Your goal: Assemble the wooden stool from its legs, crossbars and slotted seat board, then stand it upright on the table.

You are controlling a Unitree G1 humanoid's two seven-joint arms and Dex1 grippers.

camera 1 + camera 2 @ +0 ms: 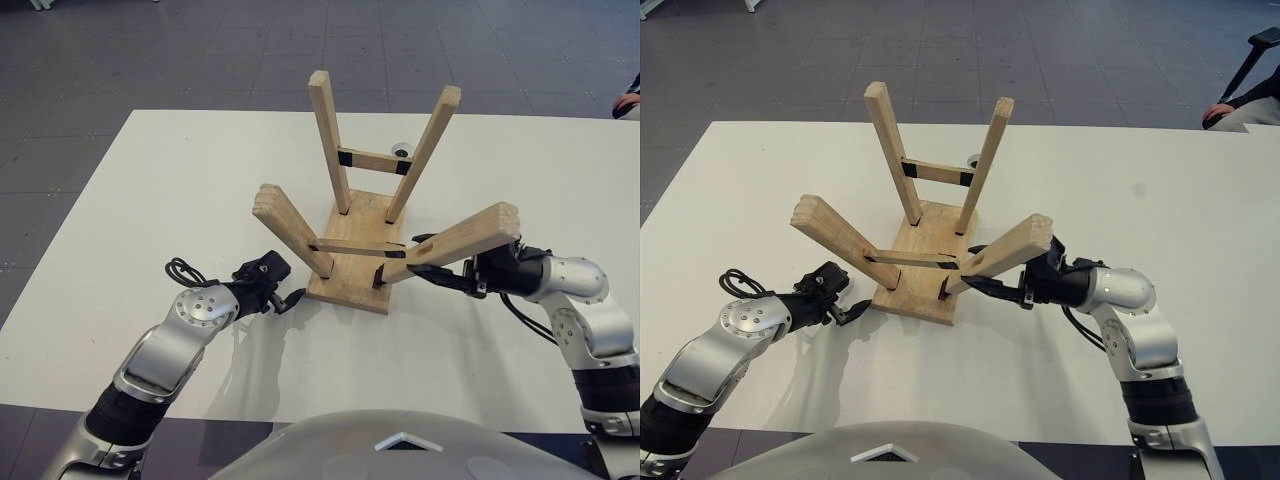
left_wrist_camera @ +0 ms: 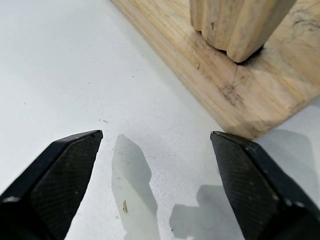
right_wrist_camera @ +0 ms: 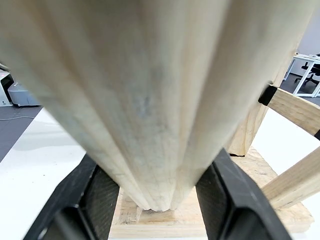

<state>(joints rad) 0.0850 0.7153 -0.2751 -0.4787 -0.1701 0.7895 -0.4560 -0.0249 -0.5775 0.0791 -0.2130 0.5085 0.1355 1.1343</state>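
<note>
On the white table (image 1: pixel 180 170): stool (image 1: pixel 350 282) upside down | left fingers (image 2: pixel 65 170) spread, empty | right fingers (image 3: pixel 100 200) grasping leg (image 1: pixel 462 240)

Half-hidden round object (image 1: pixel 402 149) behind crossbar (image 1: pixel 372 160)

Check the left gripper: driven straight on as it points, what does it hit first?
Probably the seat board edge near its corner, by the near-left leg. The left gripper is open, low over the table, with bare tabletop between. Depth is unclear.
</note>
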